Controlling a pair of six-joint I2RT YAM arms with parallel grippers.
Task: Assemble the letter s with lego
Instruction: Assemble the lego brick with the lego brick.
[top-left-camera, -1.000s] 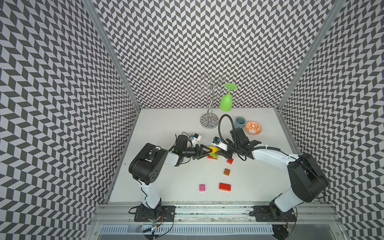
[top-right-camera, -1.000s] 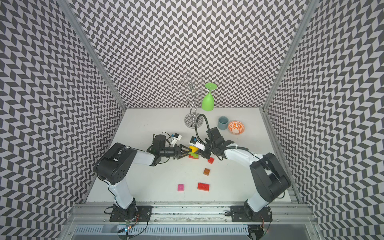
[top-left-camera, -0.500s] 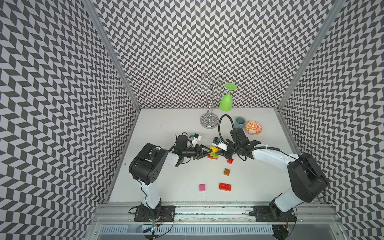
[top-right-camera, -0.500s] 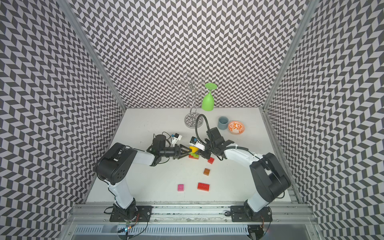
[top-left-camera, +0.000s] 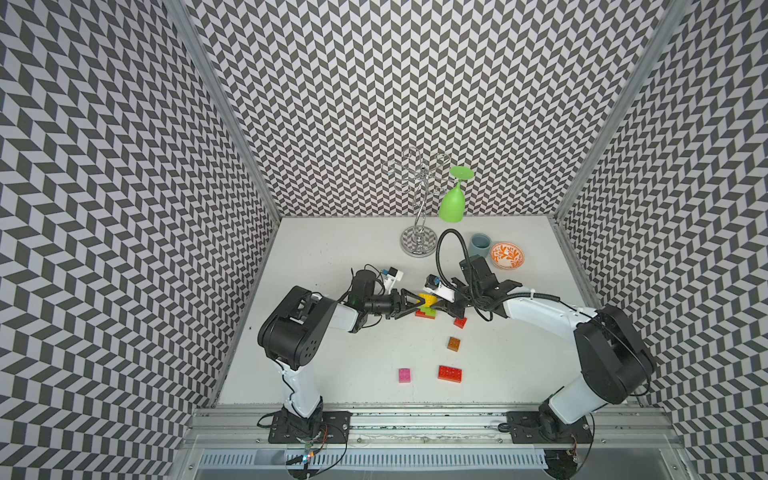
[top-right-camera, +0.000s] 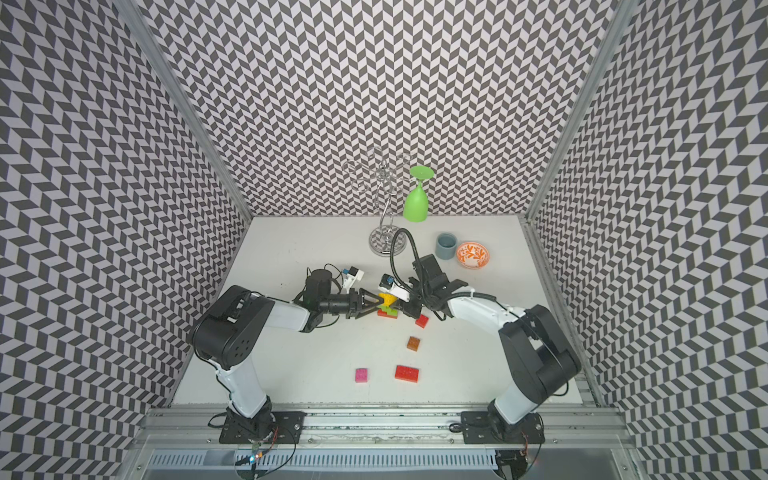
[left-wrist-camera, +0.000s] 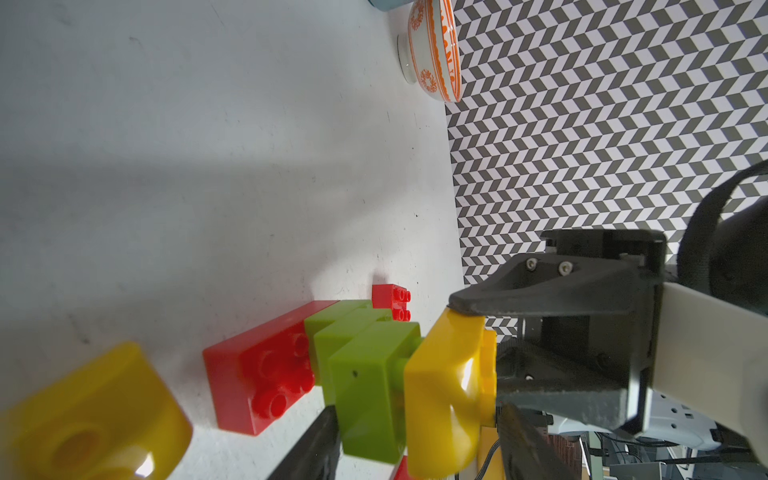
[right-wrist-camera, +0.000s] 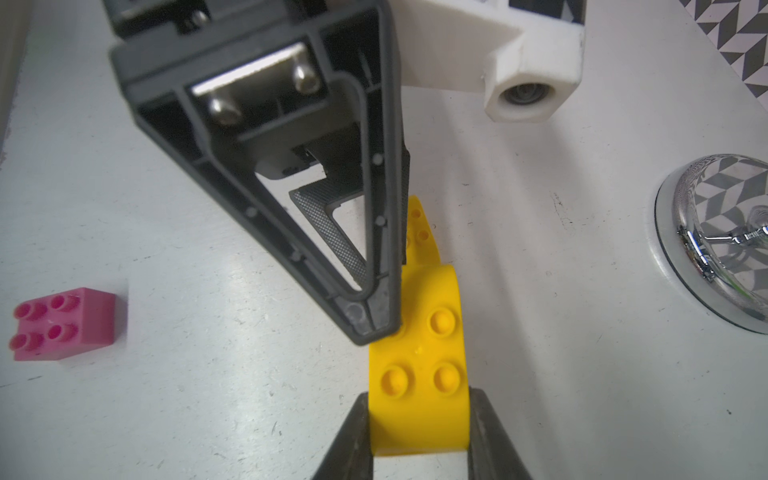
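**A:** What is the setting?

**B:** A white surface (top-left-camera: 332, 257) boxed in by black-and-white chevron walls (top-left-camera: 374, 83).

**A:** Any containers?

**B:** Two, at the back right. A grey-blue cup (top-left-camera: 480, 245) shows a plain grey-blue inside. Just beside it, an orange-patterned bowl (top-left-camera: 507, 255) shows its whole painted inside. One green glass (top-left-camera: 452, 203) hangs upside down on a chrome rack (top-left-camera: 419, 245).

**A:** And the lego?

**B:** Ten bricks. Mid-surface, one long red brick (left-wrist-camera: 257, 374) carries three lime green bricks (left-wrist-camera: 370, 374) in steps. The top yellow brick (left-wrist-camera: 449, 374) sits above them, with a green stud showing in the gap. A second yellow brick (left-wrist-camera: 83, 415) lies beside the stack. Loose nearer the front are one small red brick (top-left-camera: 460, 322), one brown brick (top-left-camera: 454, 343), one pink brick (top-left-camera: 404, 375) and one loose long red brick (top-left-camera: 449, 373).

**A:** The tools?

**B:** The right tool (right-wrist-camera: 419, 419) is clamped on the top yellow brick's sides. The left tool (top-left-camera: 417, 304) has its jaws apart around the uppermost green and yellow pair, with one fingertip (right-wrist-camera: 370, 324) on the yellow studs. Whether it squeezes, I cannot tell.
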